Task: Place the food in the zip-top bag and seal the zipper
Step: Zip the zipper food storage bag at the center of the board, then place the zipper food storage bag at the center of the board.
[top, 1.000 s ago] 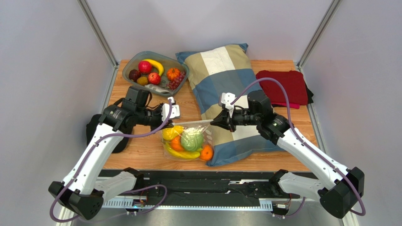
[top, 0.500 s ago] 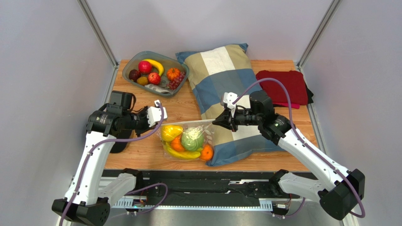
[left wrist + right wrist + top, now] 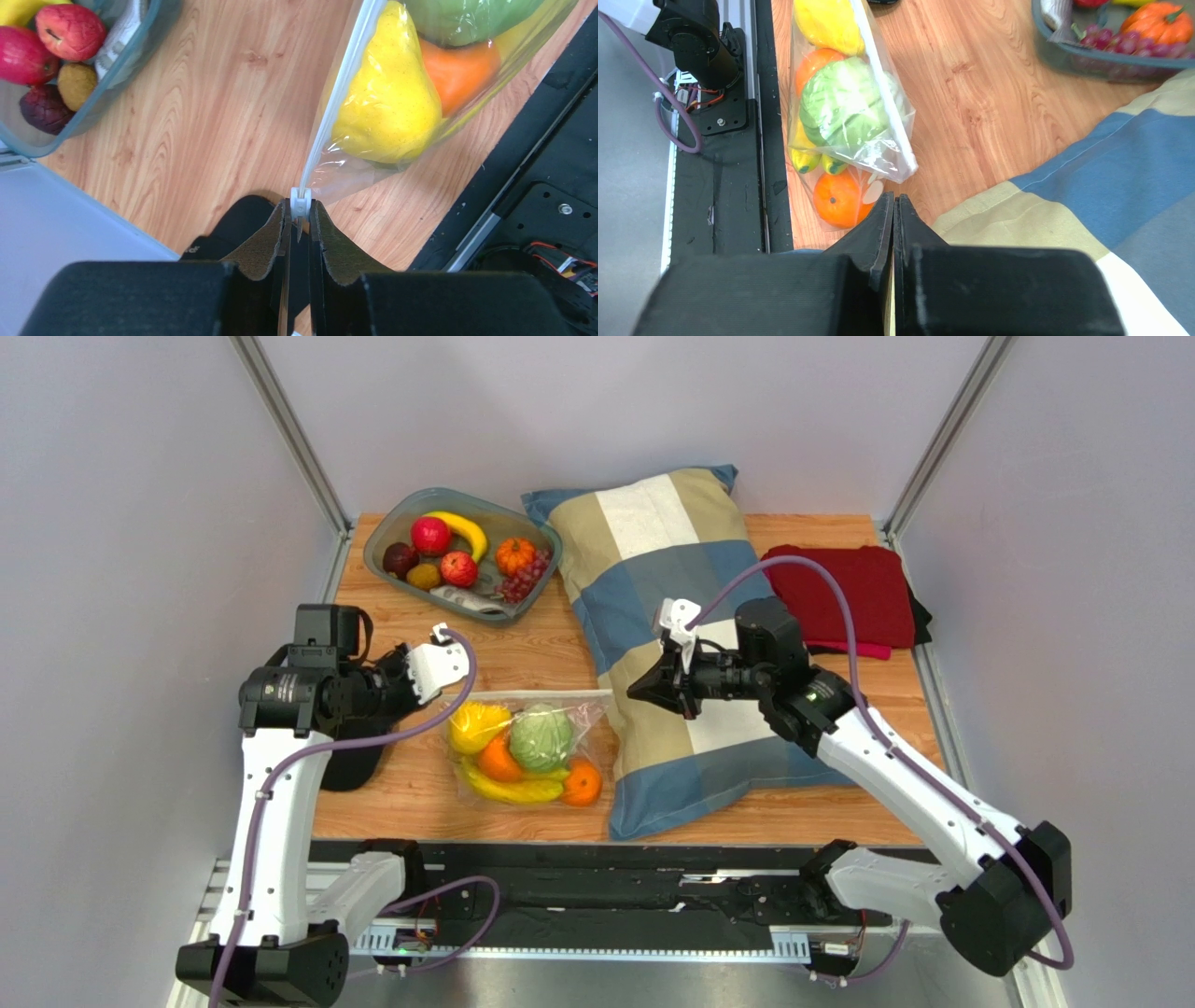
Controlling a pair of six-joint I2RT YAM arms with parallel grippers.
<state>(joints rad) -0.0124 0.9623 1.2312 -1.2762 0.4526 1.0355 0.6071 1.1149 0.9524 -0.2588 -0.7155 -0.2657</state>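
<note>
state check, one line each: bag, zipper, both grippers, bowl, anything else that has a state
zip-top bag: filled with toy food, lying on the table.
zipper: looks closed along the length in view.
left gripper: shut on the end of the zipper.
right gripper: shut, empty, apart from the bag.
grey bowl: holds toy fruit.
red cloth: folded.

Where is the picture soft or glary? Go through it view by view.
Top external: even, diffuse light, sharp throughout, shadows faint. Left wrist: the left gripper is dark and slightly soft up close, while the zip-top bag is sharp. Right wrist: white sheen on the bag film over the cabbage.
</note>
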